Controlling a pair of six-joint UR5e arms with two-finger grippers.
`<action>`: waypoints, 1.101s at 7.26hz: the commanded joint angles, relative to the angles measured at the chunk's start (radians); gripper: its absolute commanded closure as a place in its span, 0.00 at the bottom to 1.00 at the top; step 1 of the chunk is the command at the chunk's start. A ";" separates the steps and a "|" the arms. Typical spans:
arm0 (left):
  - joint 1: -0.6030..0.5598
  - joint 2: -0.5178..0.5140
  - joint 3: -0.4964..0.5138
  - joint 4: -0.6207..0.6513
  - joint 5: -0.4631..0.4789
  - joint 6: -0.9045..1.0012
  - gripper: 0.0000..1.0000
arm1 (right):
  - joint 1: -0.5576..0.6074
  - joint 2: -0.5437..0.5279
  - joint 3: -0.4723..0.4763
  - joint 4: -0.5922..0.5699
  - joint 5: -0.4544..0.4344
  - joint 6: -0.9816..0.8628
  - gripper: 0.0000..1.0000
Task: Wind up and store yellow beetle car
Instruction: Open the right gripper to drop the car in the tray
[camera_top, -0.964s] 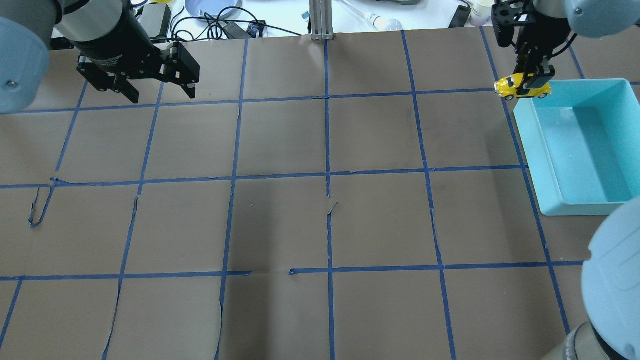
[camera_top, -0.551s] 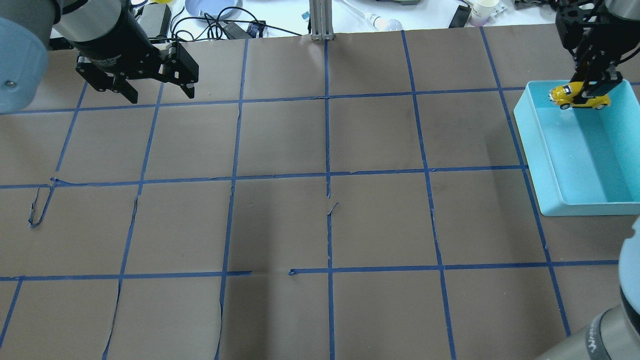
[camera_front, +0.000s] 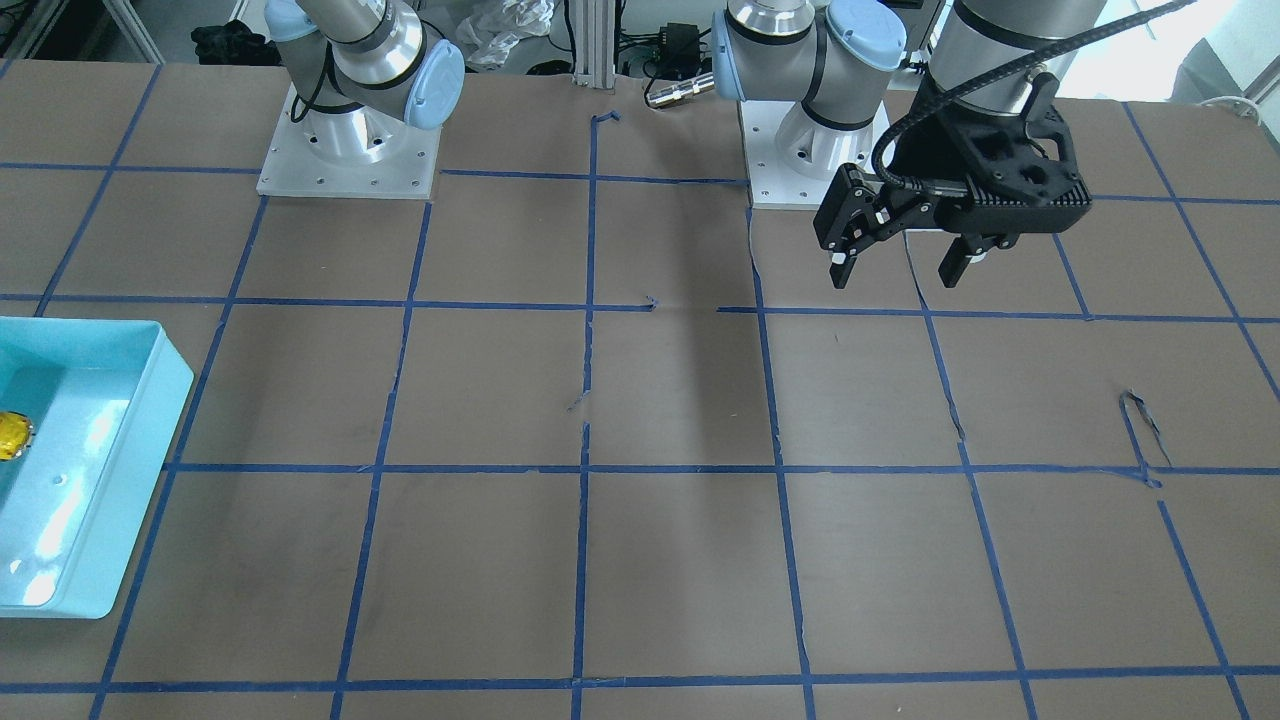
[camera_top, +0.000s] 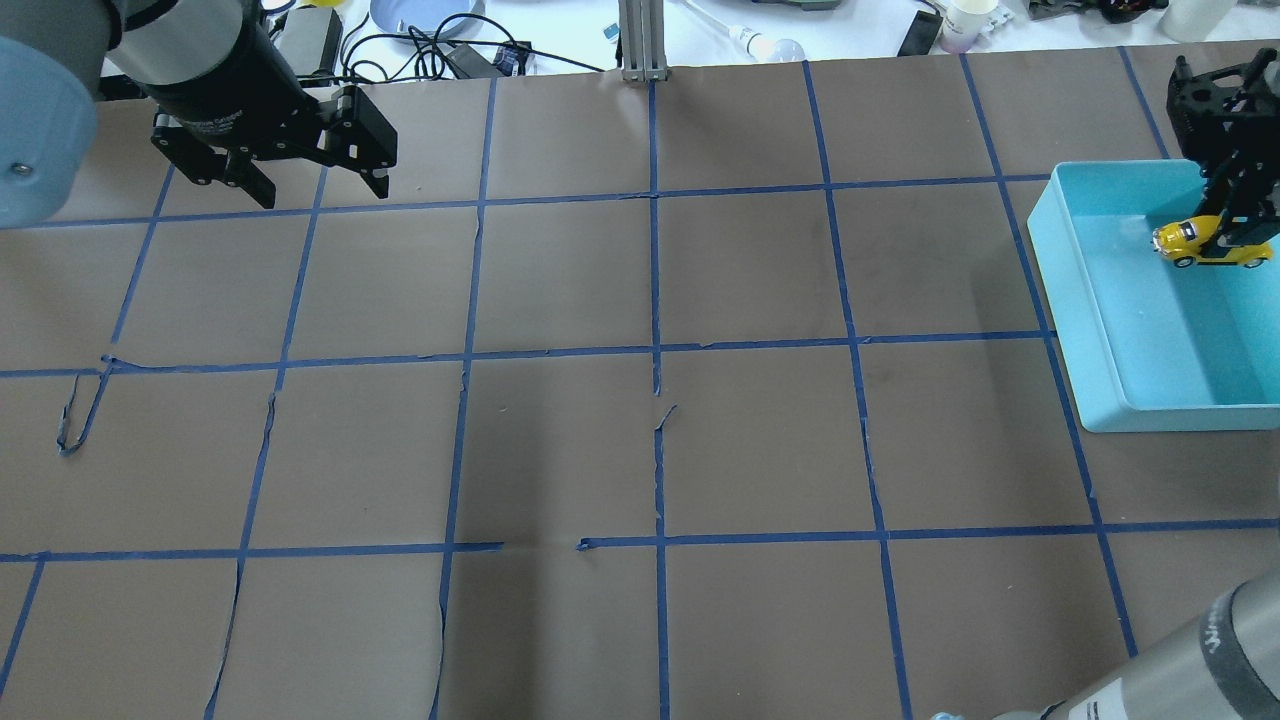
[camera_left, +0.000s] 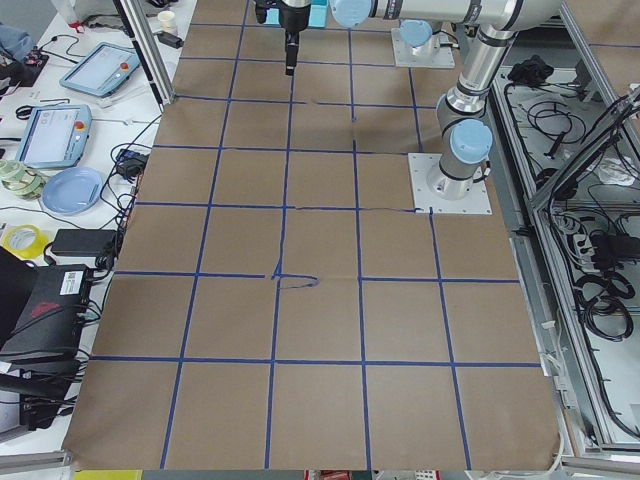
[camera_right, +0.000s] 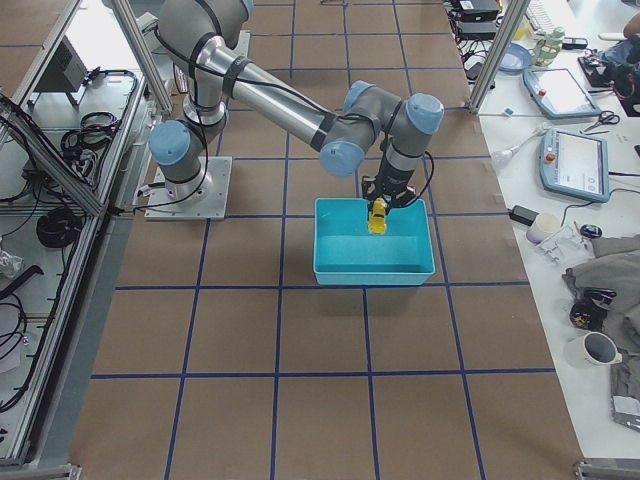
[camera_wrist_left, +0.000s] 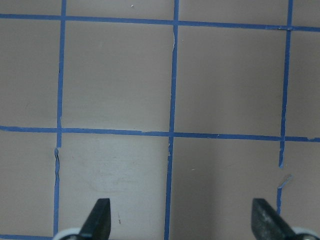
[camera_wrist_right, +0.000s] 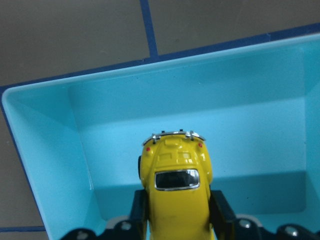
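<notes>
The yellow beetle car (camera_top: 1195, 240) hangs in my right gripper (camera_top: 1238, 232), which is shut on its sides over the inside of the teal bin (camera_top: 1062, 280). In the right wrist view the car (camera_wrist_right: 175, 175) sits between the dark fingers (camera_wrist_right: 222, 212) above the bin's floor (camera_wrist_right: 260, 150). It also shows in the right exterior view (camera_right: 379, 216) and at the front view's left edge (camera_front: 10, 437). My left gripper (camera_top: 322, 190) is open and empty, hovering above the table's far left (camera_front: 895, 275) (camera_wrist_left: 181, 217).
The bin (camera_front: 150, 470) stands at the table's right edge. An aluminium post (camera_top: 640, 40) stands at the far edge, with cables, a blue plate (camera_top: 420, 15) and a cup (camera_top: 965, 20) behind it. The arm bases (camera_front: 350, 150) are bolted to the near side.
My right gripper has carried the car to the right and a little lower, from beside the bin's far left corner to over the bin's inside. The left arm has not moved.
</notes>
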 joint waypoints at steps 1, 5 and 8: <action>0.000 0.000 0.000 -0.001 0.001 0.000 0.00 | -0.004 0.040 0.072 -0.122 -0.010 -0.002 1.00; 0.001 0.000 0.001 0.000 0.001 0.000 0.00 | -0.004 0.098 0.089 -0.152 0.003 0.001 0.60; 0.000 0.000 0.000 0.000 -0.001 0.000 0.00 | -0.003 0.052 0.085 -0.141 0.004 0.018 0.00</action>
